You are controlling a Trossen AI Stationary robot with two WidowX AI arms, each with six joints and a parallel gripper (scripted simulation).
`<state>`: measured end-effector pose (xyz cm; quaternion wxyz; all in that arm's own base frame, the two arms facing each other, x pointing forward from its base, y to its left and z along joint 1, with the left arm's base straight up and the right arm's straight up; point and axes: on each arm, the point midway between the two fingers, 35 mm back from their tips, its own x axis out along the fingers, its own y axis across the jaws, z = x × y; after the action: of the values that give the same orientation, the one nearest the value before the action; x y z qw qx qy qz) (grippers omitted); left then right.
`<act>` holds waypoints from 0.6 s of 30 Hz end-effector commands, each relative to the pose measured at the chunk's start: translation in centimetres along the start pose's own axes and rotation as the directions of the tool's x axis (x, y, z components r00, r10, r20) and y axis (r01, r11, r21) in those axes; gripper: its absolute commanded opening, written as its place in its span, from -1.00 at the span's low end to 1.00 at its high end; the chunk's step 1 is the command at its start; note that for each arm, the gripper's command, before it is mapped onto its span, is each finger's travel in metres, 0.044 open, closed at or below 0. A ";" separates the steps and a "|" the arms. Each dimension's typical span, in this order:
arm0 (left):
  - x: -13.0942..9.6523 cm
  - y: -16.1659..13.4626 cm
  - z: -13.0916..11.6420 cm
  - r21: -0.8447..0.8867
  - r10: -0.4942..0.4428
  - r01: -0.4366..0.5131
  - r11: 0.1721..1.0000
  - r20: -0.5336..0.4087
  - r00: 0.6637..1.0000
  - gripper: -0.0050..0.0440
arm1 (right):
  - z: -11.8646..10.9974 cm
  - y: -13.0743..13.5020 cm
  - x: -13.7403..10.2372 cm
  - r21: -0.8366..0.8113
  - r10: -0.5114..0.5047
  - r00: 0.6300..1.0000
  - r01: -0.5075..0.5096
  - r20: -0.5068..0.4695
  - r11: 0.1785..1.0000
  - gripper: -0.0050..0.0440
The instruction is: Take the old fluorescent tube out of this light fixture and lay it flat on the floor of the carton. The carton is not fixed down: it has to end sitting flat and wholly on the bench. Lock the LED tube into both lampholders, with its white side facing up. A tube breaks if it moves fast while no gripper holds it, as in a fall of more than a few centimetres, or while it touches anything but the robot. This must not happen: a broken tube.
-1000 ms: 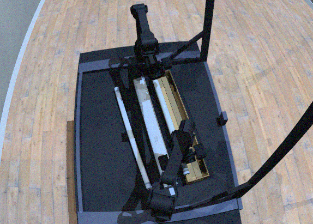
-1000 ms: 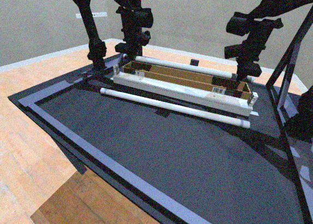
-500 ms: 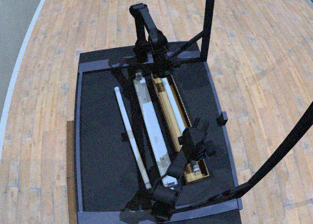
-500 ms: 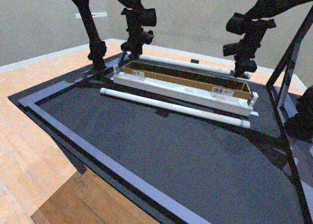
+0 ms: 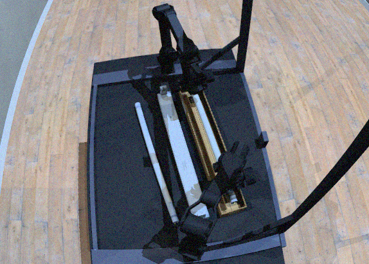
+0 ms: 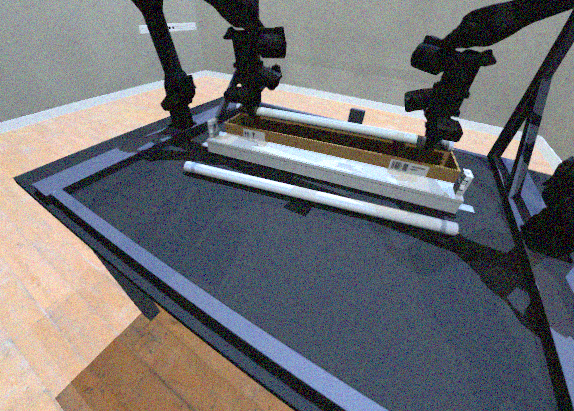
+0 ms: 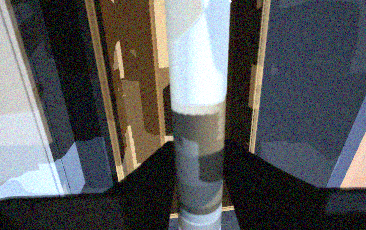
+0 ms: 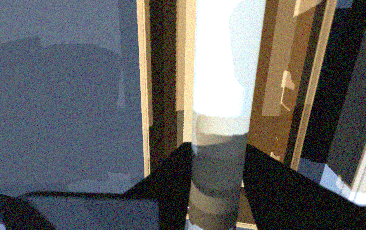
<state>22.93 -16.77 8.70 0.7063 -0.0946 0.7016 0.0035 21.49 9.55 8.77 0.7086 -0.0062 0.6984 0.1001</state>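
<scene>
LED tube: the loose tube (image 5: 149,143) (image 6: 320,196) lies on the tabletop (image 5: 119,161) (image 6: 250,276), beside the fixture and apart from it; which side faces up, I cannot tell.
Light fixture: the long white fixture (image 5: 183,151) (image 6: 340,166) (image 7: 4,110) stands between loose tube and carton, with no tube seated in it.
Right jaws: the right jaws (image 5: 194,92) (image 6: 252,108) grasp the old tube near its end at the top of the top view.
Carton: the open carton (image 5: 233,209) (image 6: 320,145) (image 7: 102,75) (image 8: 143,75) runs alongside the fixture.
Old fluorescent tube: the old tube (image 5: 207,126) (image 6: 340,124) (image 7: 199,75) (image 8: 219,75) hangs lengthwise over the carton, held at both ends.
Left jaws: the left jaws (image 5: 229,180) (image 6: 431,146) grasp it near the opposite end.
</scene>
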 end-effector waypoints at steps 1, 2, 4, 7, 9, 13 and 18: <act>0.7 -0.1 0.3 0.002 -0.008 0.008 1.000 0.017 1.000 -0.44 | 0.4 -0.1 0.6 0.002 -0.003 1.000 0.003 0.021 1.000 -0.45; 0.9 -0.1 0.3 0.002 -0.008 0.008 1.000 0.017 1.000 -0.44 | 0.4 -0.2 0.9 0.002 -0.003 1.000 0.003 0.021 1.000 -0.45; 0.9 -0.1 0.3 0.002 -0.008 0.008 1.000 0.017 1.000 -0.44 | 0.4 -0.2 0.9 0.002 -0.003 1.000 0.003 0.021 1.000 -0.45; 1.5 0.0 0.3 0.002 -0.008 0.008 1.000 0.017 1.000 -0.44 | 0.4 -0.3 1.5 0.002 -0.003 1.000 0.003 0.021 1.000 -0.45; 2.0 0.1 0.3 0.002 -0.008 0.008 1.000 0.017 1.000 -0.44 | 0.4 -0.3 1.9 0.002 -0.003 1.000 0.003 0.021 1.000 -0.45; 2.8 0.2 0.2 0.002 -0.008 0.008 1.000 0.017 1.000 -0.44 | 0.5 -0.4 2.8 0.004 -0.014 1.000 0.014 -0.002 1.000 -0.45; 3.8 0.3 0.2 0.002 -0.008 0.008 1.000 0.017 1.000 -0.44 | 0.5 -0.5 3.8 0.004 -0.014 1.000 0.014 -0.003 1.000 -0.45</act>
<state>22.79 -16.67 5.19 0.7067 -0.0930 0.7014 0.0047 21.65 9.63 5.40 0.7027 -0.0084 0.7049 0.0961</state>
